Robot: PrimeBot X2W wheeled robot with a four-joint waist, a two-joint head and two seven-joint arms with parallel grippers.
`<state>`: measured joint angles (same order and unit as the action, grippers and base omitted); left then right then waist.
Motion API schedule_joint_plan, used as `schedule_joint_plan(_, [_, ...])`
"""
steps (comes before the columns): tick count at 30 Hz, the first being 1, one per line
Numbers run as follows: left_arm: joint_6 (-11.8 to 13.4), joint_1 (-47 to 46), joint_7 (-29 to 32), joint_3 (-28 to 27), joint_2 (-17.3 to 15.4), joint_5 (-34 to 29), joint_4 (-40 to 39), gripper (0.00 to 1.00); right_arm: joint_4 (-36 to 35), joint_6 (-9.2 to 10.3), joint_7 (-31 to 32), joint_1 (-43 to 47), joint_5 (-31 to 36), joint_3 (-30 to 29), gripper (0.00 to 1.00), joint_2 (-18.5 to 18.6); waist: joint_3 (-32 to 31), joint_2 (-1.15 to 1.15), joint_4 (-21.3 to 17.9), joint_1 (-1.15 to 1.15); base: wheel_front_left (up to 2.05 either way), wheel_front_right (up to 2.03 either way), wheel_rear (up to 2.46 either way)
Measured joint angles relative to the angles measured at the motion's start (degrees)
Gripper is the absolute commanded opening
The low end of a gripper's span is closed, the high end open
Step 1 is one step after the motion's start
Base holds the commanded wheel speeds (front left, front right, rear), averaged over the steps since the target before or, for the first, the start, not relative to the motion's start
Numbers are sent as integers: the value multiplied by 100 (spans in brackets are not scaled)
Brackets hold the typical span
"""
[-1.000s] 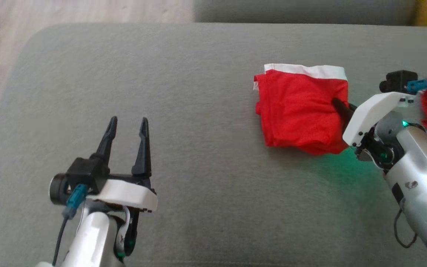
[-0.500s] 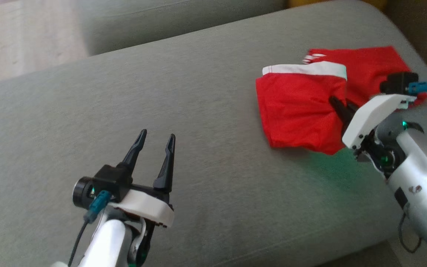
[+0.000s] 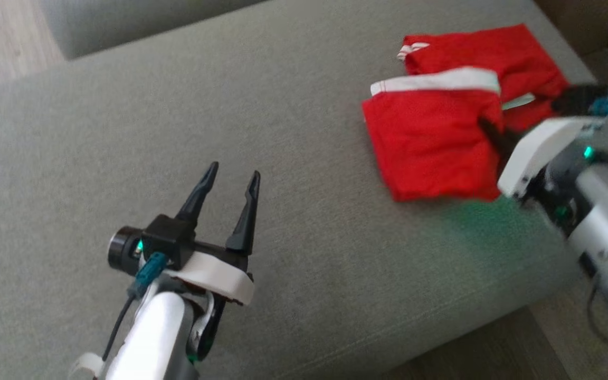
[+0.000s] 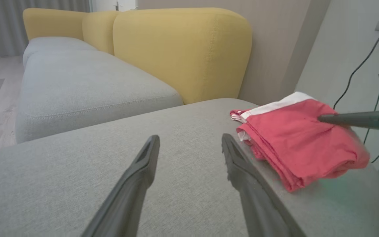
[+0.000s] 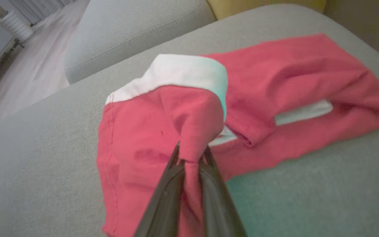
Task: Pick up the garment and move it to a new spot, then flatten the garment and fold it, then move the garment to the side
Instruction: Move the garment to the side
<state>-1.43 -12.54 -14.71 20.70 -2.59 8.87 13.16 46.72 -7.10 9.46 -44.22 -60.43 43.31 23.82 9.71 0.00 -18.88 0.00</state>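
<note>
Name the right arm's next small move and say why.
Likely slide the red garment sideways along the grey cushion. The right pincer is shut on a bunched fold, the garment already lies folded, and the open left pincer hovers apart.

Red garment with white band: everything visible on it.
Red garment, thin soft-looking fabric with a white band along its far edge, folded into a rough layered square. It lies on the grey cushion near its right end. The right end effector is shut on a pinched-up fold at its right edge. More red cloth touches it behind; separate piece or not, unclear.
</note>
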Motion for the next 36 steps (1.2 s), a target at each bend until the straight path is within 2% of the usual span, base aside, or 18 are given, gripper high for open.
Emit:
schedule_joint_plan(9, [-14,-353,0,-67,-15,-272,47,100,315,0,49,-1347,252,495,0,433,734,0,317,0,0,0,0])
schedule_joint_plan(17, [-11,-550,0,-82,-25,-369,85,100,1346,0,218,-1983,546,701,0,953,1228,0,662,1,0,0,0])
schedule_joint_plan(23, [-10,-573,0,-82,-25,-382,84,100,2076,0,-151,-2285,889,778,0,938,1412,0,822,1,0,0,0])
schedule_joint_plan(24, [-10,-588,0,-81,-26,-385,85,100,2210,0,-203,-2344,912,766,41,911,1427,0,837,1,0,0,0])
schedule_joint_plan(25, [-10,-610,0,-81,-25,-385,86,100,2326,0,-254,-2378,910,755,100,887,1432,0,851,1,0,0,0])
schedule_joint_plan(29, [0,-680,0,-99,-23,-381,89,100,2565,0,-412,-2426,1078,781,100,770,1359,0,875,0,0,0,0])
schedule_joint_plan(30, [37,-672,0,-122,-21,-358,81,100,2635,0,-687,-2427,1285,848,100,743,1257,0,887,0,0,0,0])
schedule_joint_plan(33, [236,-628,0,-319,-11,-242,35,100,2702,0,-975,-2435,1544,932,100,730,1042,0,902,0,0,0,0])
schedule_joint_plan(36, [277,-545,0,-495,-10,-82,-116,100,2726,0,-1361,-2437,1618,912,100,622,771,0,911,0,0,0,0])
